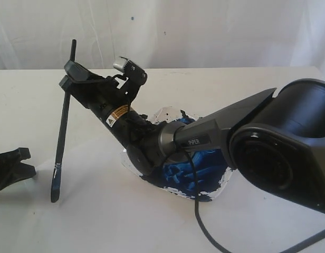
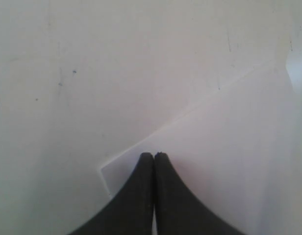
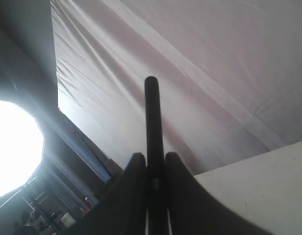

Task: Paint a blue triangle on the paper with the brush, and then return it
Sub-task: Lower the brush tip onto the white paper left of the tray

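Okay so, nearest the camera is the right arm [image 1: 278, 142], chunky matte-black plastic, with a thin cable [image 1: 197, 211] drooping onto the table [image 1: 247, 84]. It reaches across a white plate [image 1: 168, 112] smeared thick with glossy dark-blue paint [image 1: 178, 174].

Past that, the right fingers [image 1: 75, 67] are clamped shut on the brush [image 1: 62, 132], pinching the skinny black handle near its top end. The wrist view shows the round handle squeezed between the two of them. The brush stands almost upright, left of the plate, silver ferrule [image 1: 57, 167] low and bristle tip [image 1: 54, 192] down at the white surface. Touching or a hair above, I can't tell.

The left fingers [image 2: 141, 186] are pressed together holding nothing, parked at a corner of the paper [image 2: 229, 147], which is thin, flat and barely stands out from the table.

No blue triangle anywhere that I can see, so my read is we're at the very start of the first stroke. Next move probably needs light downward pressure and a steady straight drag, without letting the sheet slide. Behind it all hangs a wrinkly white cloth backdrop [image 1: 204, 31].
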Controlling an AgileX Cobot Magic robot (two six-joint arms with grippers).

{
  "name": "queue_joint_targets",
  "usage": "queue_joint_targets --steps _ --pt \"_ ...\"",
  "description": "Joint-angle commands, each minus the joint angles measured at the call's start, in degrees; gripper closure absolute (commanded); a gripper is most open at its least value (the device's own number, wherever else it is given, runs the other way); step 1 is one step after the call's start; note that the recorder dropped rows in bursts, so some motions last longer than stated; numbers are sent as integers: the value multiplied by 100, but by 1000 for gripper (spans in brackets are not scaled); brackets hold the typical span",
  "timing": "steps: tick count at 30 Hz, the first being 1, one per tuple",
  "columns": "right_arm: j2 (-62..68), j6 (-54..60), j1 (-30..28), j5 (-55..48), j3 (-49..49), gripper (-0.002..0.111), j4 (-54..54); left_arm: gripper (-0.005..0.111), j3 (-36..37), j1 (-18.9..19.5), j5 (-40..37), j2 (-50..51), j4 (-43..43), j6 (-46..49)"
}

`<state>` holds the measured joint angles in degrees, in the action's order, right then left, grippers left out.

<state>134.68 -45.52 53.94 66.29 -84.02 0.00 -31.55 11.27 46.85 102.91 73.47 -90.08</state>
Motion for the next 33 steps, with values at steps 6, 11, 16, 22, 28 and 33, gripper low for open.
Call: queue_joint_targets --steps 6,11,16,22,28,33 --pt "-21 -27 -32 40 -17 108 0 107 14 0 -748 54 1 43" --pt "-21 -24 -32 40 6 108 0 107 14 0 -748 54 1 43" --pt "-21 -29 -32 61 8 108 0 107 14 0 -748 54 1 43" --pt "-21 -113 -32 58 8 108 0 107 14 0 -748 54 1 43" --pt "-21 -115 -32 47 8 108 0 107 14 0 -748 54 1 43" --pt "-21 -115 -32 -136 8 108 0 107 14 0 -748 54 1 43"
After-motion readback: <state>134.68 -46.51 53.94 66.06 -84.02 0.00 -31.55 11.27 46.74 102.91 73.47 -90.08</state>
